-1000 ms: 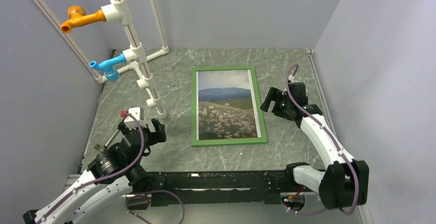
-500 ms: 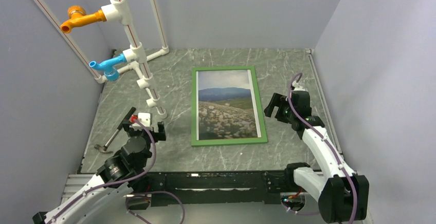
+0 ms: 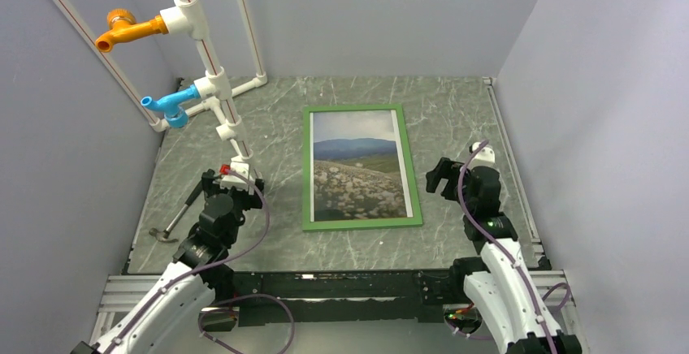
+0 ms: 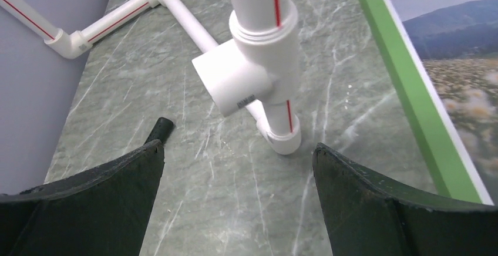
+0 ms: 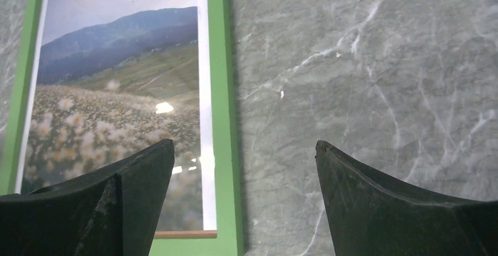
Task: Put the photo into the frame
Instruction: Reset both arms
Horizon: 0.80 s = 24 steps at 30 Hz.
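Top external view, progress: the photo lies picture-up inside the frame, whose green face is up, flat on the bench in the middle, between the two arms. Judged from this, the main step is done.
Left to do: probably nothing but a check of the fit. No backing board or clips can be seen, so whether the back is closed cannot be told.
Left arm pose: reaching forward from its base toward the foot of the white pipe rack, wrist nearly level over the bench.
Left end effector: jaws wide apart, nothing between them, hanging above the bench. It is well apart from the frame.
Left wrist view: a white pipe fitting stands ahead of the open fingers. The dark handle tip of a tool lies just beyond the left finger, and the frame's green edge runs along the right.
Photo fit, right wrist view: a thin brown strip shows between the photo's near edge and the green border, so the print may sit slightly off.
Right arm pose: elbow folded close to its base, forearm slanting forward and down, wrist pointing over the bench just right of the frame.
Right end effector: jaws apart and empty, near the frame's right edge without touching it.
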Tool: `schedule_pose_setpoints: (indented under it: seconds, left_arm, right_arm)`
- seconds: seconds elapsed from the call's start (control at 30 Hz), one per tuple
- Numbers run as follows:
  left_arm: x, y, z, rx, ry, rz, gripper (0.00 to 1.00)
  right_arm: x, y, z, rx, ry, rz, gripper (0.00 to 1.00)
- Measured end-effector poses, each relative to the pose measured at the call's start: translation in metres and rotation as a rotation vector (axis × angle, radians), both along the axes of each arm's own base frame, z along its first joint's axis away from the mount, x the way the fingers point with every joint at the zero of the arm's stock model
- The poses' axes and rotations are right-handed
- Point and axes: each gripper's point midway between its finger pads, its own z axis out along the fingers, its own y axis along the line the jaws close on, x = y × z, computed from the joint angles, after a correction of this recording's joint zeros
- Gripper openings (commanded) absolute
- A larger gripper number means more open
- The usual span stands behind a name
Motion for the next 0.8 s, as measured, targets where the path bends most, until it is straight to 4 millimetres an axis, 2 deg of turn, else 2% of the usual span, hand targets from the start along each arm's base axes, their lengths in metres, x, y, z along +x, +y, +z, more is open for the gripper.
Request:
schedule_pose_setpoints:
  seconds: [0.1, 0.27, 0.43, 0.57, 0.8]
  left_arm:
    - [0.011, 0.006, -0.007, 0.000, 0.021, 0.009, 0.99]
    - [0.023, 0.012, -0.021, -0.017, 0.043, -0.005, 0.99]
    - [0.033, 0.017, -0.021, -0.031, 0.012, -0.023, 0.99]
    - [0.042, 0.027, -0.023, -0.038, -0.022, -0.009, 1.00]
    - [0.047, 0.031, -0.052, -0.011, -0.023, -0.034, 0.99]
  right_arm:
    - [-0.003, -0.006, -0.002, -0.018, -0.028, -0.028, 0.90]
    - [-0.004, -0.016, 0.006, -0.053, -0.126, -0.066, 0.88]
    - [-0.005, -0.029, 0.005, -0.105, -0.211, -0.112, 0.87]
    - [-0.003, -0.040, -0.007, -0.150, -0.254, -0.159, 0.87]
    - [0.001, -0.051, -0.035, -0.230, -0.280, -0.180, 0.86]
